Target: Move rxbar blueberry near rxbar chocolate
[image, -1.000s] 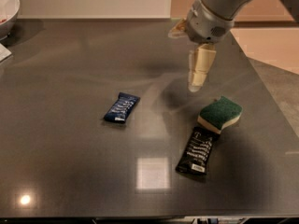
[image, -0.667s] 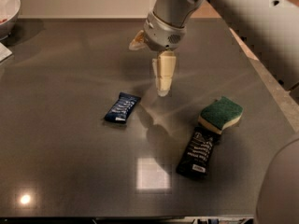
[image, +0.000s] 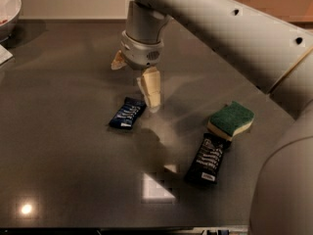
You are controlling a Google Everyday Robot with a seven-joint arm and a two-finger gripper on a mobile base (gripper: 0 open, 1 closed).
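Hovering beside rxbar blueberry [image: 127, 113], pincer [image: 136, 83] spread, empty; rxbar chocolate [image: 207, 158] well apart.

No lettering is legible; claw [image: 146, 89] hangs just beside rxbar blueberry [image: 127, 113].

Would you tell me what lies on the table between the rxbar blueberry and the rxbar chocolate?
Only bare table, in the camera view, between rxbar blueberry and rxbar chocolate; the claw hovers by the blue bar's far end.
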